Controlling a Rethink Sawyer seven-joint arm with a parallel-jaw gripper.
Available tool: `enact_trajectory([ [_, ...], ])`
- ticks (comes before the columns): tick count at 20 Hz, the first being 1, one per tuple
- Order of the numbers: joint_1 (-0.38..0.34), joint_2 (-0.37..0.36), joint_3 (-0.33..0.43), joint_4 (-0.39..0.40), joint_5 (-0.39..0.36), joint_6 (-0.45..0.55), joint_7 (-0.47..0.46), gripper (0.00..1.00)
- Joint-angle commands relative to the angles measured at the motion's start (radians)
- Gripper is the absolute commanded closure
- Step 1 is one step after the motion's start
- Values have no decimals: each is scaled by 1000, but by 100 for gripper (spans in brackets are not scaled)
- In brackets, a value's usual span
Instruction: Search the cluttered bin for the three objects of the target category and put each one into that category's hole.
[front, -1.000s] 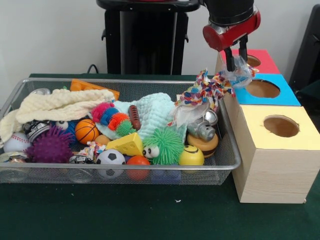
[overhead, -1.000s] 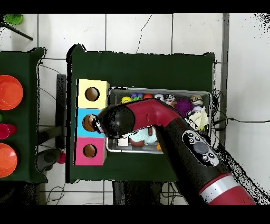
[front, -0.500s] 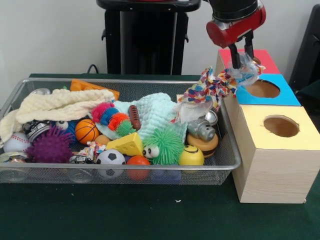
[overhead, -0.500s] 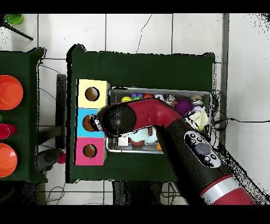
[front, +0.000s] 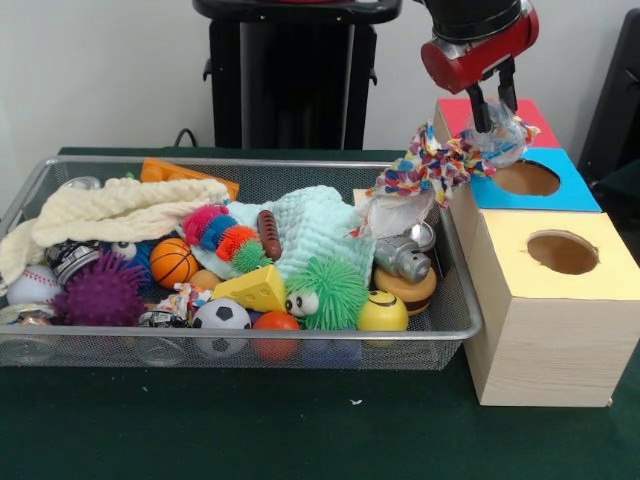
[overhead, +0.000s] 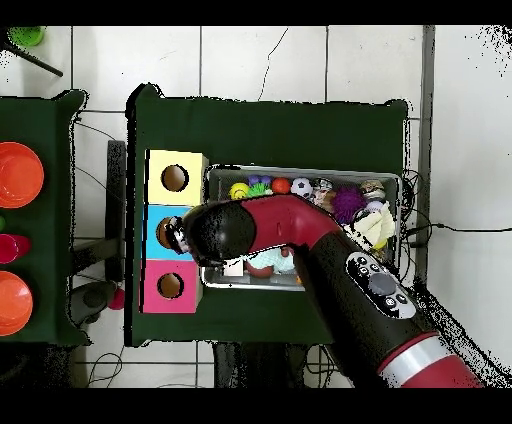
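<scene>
One crumpled plastic bag (front: 497, 136) sits clenched in our gripper (front: 493, 112), held above the near edge of the blue box's hole (front: 524, 177). Its multicoloured printed part (front: 425, 165) trails back over the wire bin's (front: 240, 345) right rim, with a white part hanging below.

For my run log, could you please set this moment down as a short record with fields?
gripper: gripper shut on clear part of a plastic bag
bag: multicoloured rest hangs from the gripped part, trailing toward the wire bin
position: bag above the blue box, beside its hole
other boxes: red box behind, yellow box in front
</scene>
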Motion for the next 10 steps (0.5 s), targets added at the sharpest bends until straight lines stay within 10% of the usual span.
enact_trajectory([
  [1,-2,44,-1,61,39,-40,97,100],
  [10,17,62,-12,47,49,-22,99,100],
])
